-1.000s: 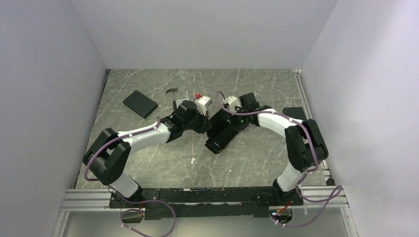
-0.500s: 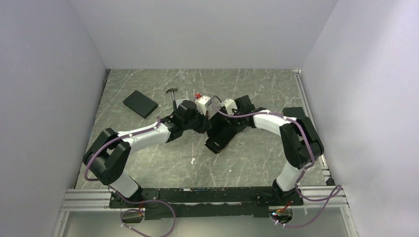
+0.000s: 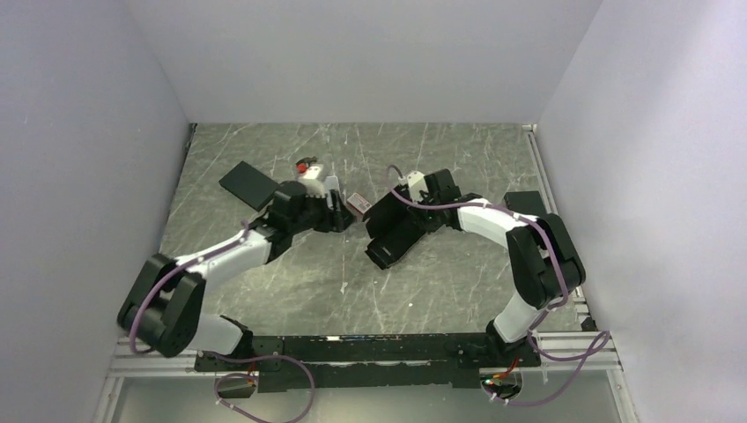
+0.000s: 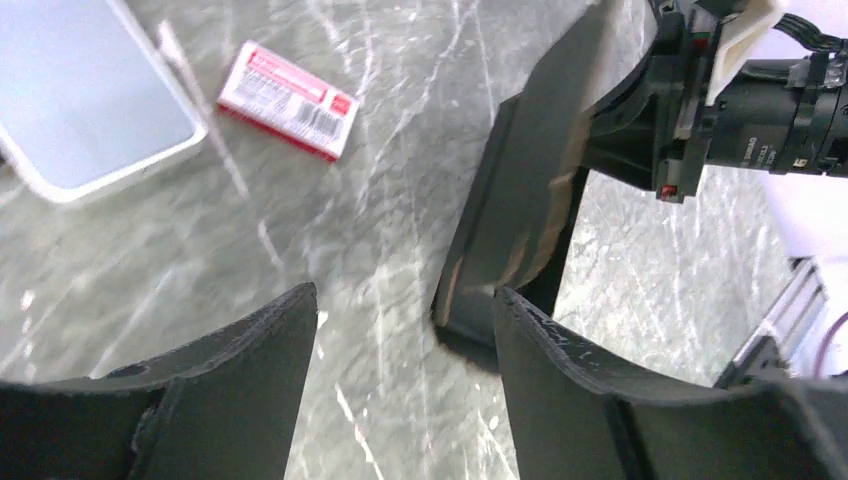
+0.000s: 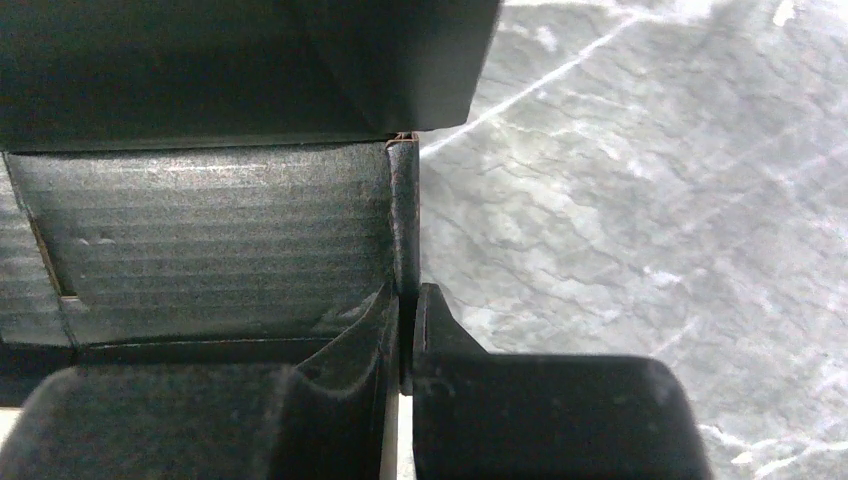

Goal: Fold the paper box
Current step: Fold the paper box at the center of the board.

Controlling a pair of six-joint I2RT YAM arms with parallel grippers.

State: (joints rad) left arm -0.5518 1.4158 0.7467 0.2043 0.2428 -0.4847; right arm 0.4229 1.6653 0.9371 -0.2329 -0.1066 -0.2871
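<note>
Right, we have the paper box (image 3: 388, 245) sitting near the middle of the marble-patterned table (image 3: 440, 291), a touch to the right of centre, with its panels partly raised. The right gripper (image 5: 408, 300) is pressed together on it. In the wrist view we see both fingers pinching one thin upright wall of black cardboard between them, right at the corner where that wall meets a ribbed inner panel. That panel stretches away to the left of the fingers, and bare table lies to their right.

Over on the other side, the left gripper (image 4: 400, 295) has its fingers spread wide with nothing between them but table. From its wrist camera we see the box ahead and to the right of the opening, a dark panel standing tilted, its near lower corner close to the right-hand finger (image 4: 570, 390). From above, a strip of table separates the two.

Ahead and to the left of that open gripper lies a small red and white carton (image 4: 289, 100), and beyond it a silver-grey case (image 4: 90, 95). A plain black slab (image 3: 249, 184) rests further left, well apart from the box.
</note>
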